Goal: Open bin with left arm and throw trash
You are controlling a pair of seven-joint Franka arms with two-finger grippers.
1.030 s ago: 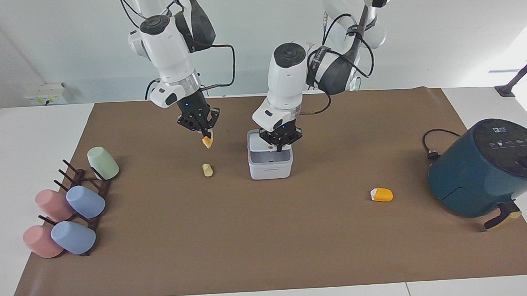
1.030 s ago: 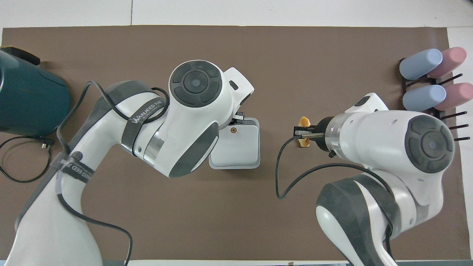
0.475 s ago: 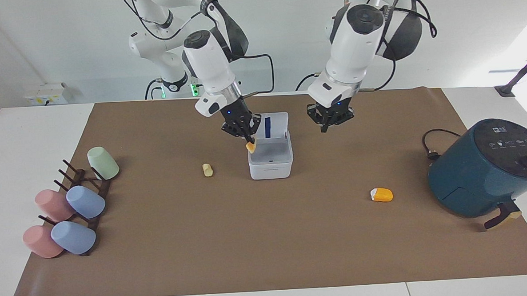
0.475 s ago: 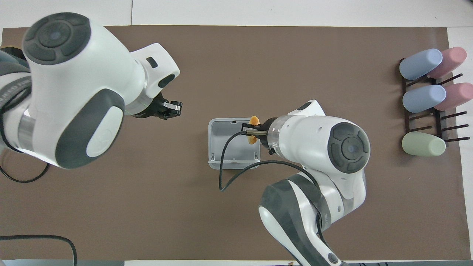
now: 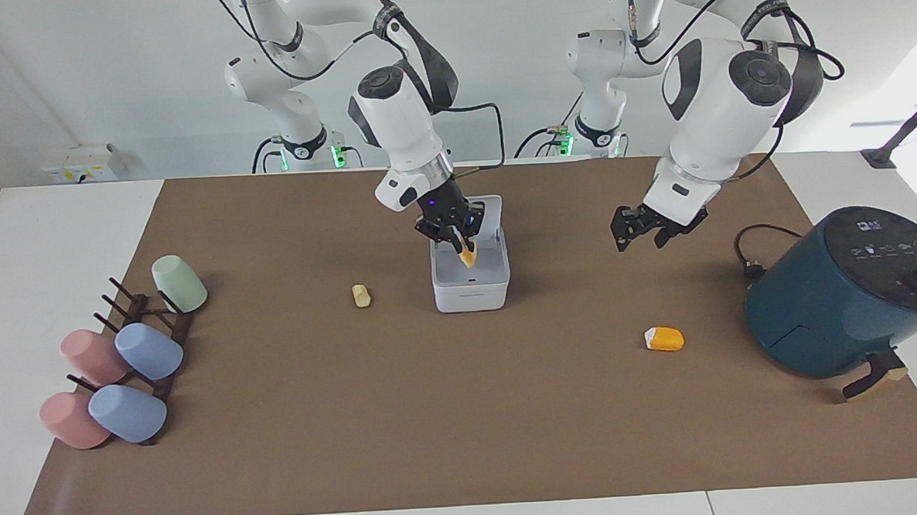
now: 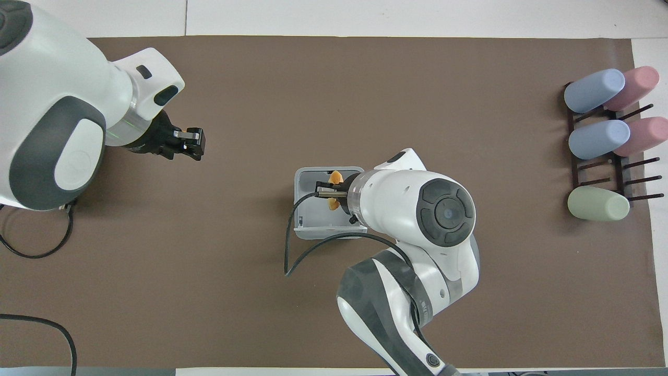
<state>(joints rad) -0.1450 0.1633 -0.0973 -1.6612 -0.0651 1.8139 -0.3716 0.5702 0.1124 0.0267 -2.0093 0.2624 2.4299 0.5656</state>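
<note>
bin [image 5: 471, 282]: mid-table | two scraps on mat: one [image 5: 361, 295] beside bin toward right arm's end, one [image 5: 664, 338] farther from the robots toward left arm's end

Three scraps [image 5: 664, 338], five cups [image 5: 148, 351], one bin [image 5: 471, 288], one air fryer [image 5: 847, 295].

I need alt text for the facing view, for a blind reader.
The right hand holds a golden-brown scrap over the open white bin. The left hand hangs over bare mat. A pale yellow chunk and an orange piece lie on the mat.
</note>
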